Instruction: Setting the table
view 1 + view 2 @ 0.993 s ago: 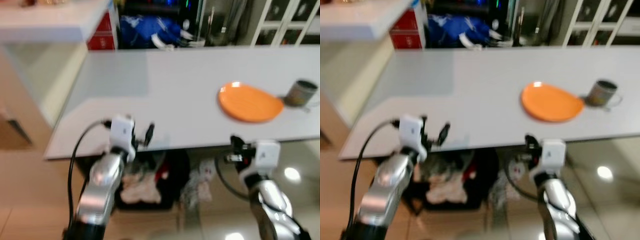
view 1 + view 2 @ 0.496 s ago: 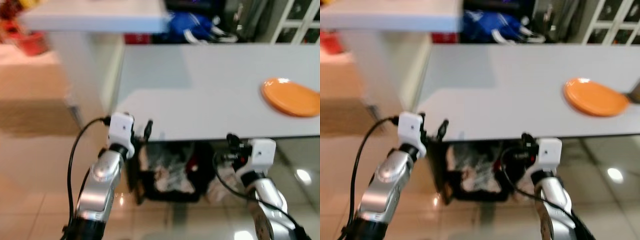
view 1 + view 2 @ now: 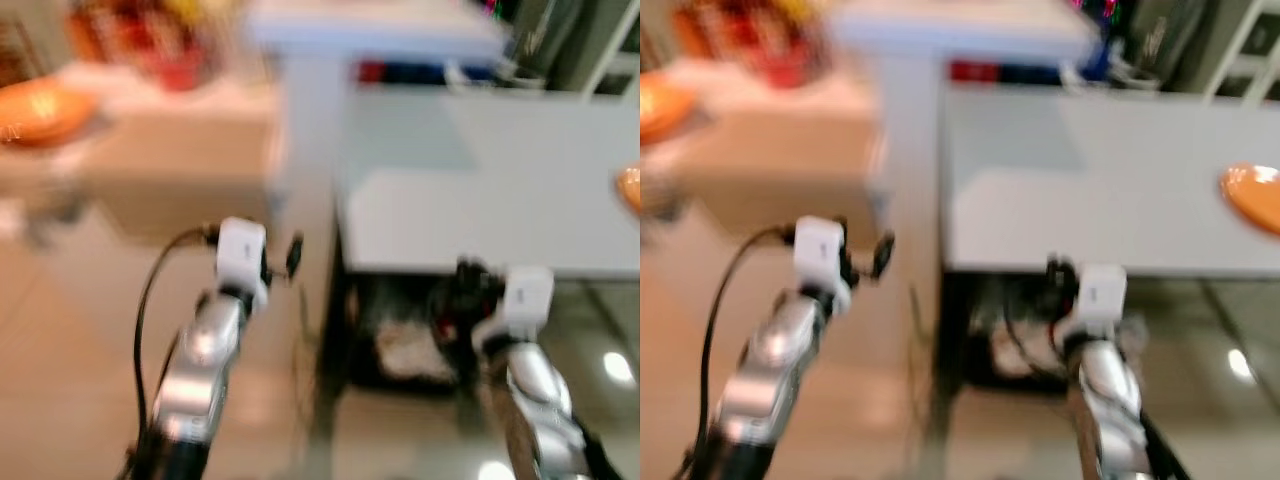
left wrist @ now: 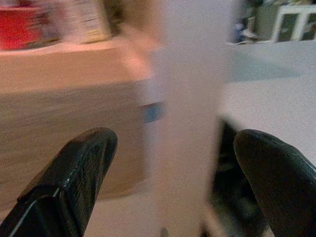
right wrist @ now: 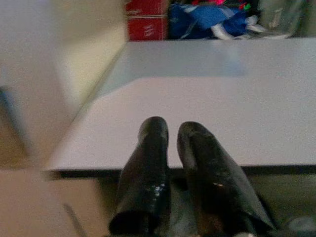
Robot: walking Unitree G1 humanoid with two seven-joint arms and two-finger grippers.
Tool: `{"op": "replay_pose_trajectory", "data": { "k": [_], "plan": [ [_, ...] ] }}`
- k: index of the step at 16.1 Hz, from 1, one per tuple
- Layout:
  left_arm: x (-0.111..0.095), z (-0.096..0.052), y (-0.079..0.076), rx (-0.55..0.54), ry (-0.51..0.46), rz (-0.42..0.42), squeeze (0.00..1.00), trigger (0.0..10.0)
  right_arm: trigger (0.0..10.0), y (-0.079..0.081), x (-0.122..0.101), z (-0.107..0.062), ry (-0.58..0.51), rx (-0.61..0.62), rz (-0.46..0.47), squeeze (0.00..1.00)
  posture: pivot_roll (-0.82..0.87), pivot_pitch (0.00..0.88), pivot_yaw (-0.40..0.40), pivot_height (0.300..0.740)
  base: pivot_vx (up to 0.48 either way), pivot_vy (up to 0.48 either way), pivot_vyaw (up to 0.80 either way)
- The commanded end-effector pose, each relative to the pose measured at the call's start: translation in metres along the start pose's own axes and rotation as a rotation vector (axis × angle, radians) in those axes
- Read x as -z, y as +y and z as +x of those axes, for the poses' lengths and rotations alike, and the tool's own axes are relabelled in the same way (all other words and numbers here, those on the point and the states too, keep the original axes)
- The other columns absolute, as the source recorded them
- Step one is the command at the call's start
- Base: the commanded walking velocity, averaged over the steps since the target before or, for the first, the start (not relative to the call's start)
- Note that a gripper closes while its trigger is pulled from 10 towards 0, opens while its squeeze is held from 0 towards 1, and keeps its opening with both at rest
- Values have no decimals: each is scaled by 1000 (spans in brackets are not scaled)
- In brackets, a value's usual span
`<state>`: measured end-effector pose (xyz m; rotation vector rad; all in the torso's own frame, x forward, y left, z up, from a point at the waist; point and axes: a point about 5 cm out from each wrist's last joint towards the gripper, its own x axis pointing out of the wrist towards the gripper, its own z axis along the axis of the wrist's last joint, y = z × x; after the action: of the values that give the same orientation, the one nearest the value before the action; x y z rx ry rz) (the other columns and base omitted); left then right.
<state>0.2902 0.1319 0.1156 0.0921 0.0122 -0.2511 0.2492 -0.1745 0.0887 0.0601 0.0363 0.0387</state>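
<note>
An orange plate (image 3: pixel 1255 195) lies on the grey table (image 3: pixel 1090 200), at the picture's right edge. My left gripper (image 3: pixel 293 256) hangs in the air left of the table's corner, over the floor, and the left wrist view shows its black fingers (image 4: pixel 74 173) spread wide, open and empty. My right gripper (image 3: pixel 463 283) is held low in front of the table's near edge. In the right wrist view its two fingertips (image 5: pixel 153 133) sit close together, shut on nothing. Both eye views are blurred.
A white counter or shelf (image 3: pixel 370 30) stands at the table's far left end. A wooden counter (image 3: pixel 150 150) to the left bears red items and an orange object (image 3: pixel 35 110). A dark bin with bags (image 3: pixel 410 345) sits under the table. Glossy floor tiles lie below.
The whole picture has slid to the right, so the camera has turned left. The plate is now at the right edge and the mug is out of frame. Both arms keep their pose.
</note>
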Motion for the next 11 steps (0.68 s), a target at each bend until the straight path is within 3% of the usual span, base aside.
{"op": "replay_pose_trajectory", "data": {
  "k": [1,11],
  "plan": [
    [-1,1,2,-6,-1,6,0,10000,10000,1,-4,2,-20,0,-10,1000,17,0,-26,740,0,472,0],
    [1,8,-4,11,8,11,0,10000,10000,-2,-4,-1,-26,-9,-38,1000,-13,0,-25,740,0,472,0]
  ]
}}
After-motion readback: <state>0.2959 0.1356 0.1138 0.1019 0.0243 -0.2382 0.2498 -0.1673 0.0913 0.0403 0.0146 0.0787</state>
